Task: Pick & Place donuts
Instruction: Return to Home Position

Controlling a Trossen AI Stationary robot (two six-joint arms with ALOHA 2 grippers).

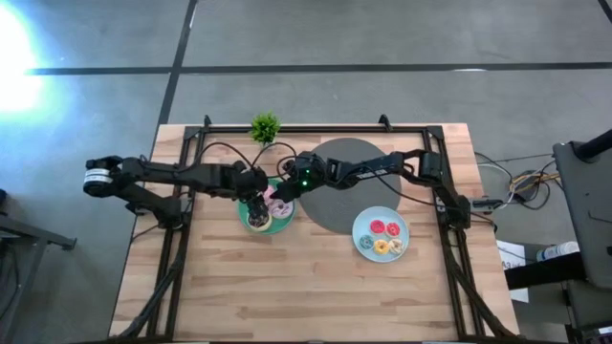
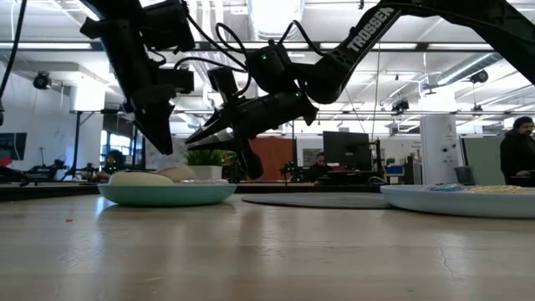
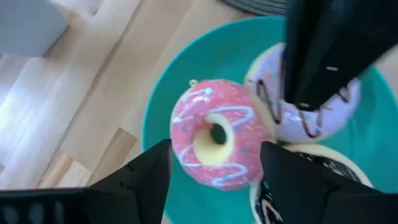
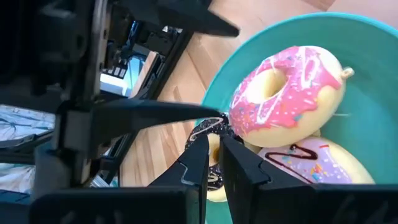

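Three larger donuts lie in the green plate (image 1: 283, 226): a pink-white sprinkled donut (image 3: 214, 134), a pale pink donut (image 3: 311, 112) with dark drizzle and a dark chocolate donut (image 3: 317, 171). The sprinkled one lies tilted on the other two. My left gripper (image 3: 216, 149) is open over the plate, one finger on each side of the sprinkled donut. My right gripper (image 4: 214, 140) is shut and hangs just above the plate, over the pale pink donut. Several mini donuts (image 1: 384, 236) lie on the light-blue plate (image 1: 366, 222). My left gripper comes at the sprinkled donut from above, slanting from the table's left. One fingertip (image 4: 214, 116) stands right at the donut's rim (image 4: 235, 121); I cannot tell whether it touches. The other finger stands apart from the donut.
A grey round mat (image 1: 349, 182) lies on the far right side of the green plate. A small potted plant (image 1: 265, 126) stands at the far edge. The two grippers are close together over the green plate. Bare wood stretches along the near half of the table (image 1: 306, 296).
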